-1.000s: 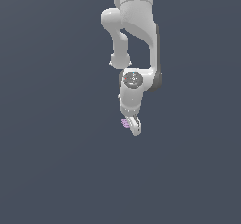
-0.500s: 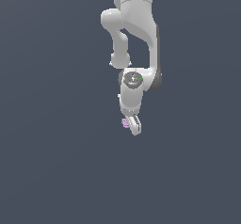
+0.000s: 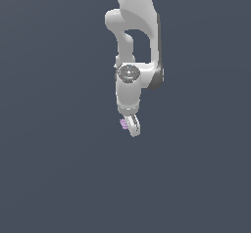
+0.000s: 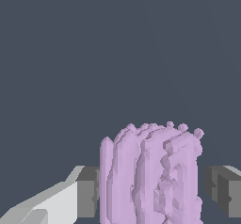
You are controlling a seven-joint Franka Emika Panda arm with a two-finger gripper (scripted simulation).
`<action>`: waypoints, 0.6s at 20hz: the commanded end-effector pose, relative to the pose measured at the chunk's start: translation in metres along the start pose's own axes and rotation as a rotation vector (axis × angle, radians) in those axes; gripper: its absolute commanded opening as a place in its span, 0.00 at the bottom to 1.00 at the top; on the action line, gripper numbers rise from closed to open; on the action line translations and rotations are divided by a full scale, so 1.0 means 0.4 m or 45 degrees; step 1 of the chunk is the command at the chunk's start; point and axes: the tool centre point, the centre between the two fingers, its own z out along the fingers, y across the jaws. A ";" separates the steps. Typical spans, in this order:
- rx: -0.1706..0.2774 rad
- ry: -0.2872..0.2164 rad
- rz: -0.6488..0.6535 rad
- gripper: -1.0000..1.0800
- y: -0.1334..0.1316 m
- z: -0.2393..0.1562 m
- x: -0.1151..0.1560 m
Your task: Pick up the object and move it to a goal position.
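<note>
The object (image 3: 123, 124) is a tiny pale lilac ridged block. In the exterior view it sits at the tips of my white gripper (image 3: 131, 128), which points down below the arm. In the wrist view the block (image 4: 150, 171) fills the space between the two grey finger pads (image 4: 87, 192). One pad touches its side. A thin gap shows at the other pad (image 4: 220, 190). The gripper is shut on the block. The block's lower part is cut off by the wrist view's edge.
A plain dark grey-blue surface (image 3: 54, 168) surrounds the arm in both views. No other objects, edges or markers show.
The gripper has shifted slightly up and toward the exterior view's left, and the lilac block has moved with it.
</note>
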 end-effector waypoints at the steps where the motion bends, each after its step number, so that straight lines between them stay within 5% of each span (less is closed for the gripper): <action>1: 0.001 0.000 0.002 0.00 0.014 -0.045 0.038; 12: 0.001 -0.001 0.003 0.00 0.094 -0.305 0.253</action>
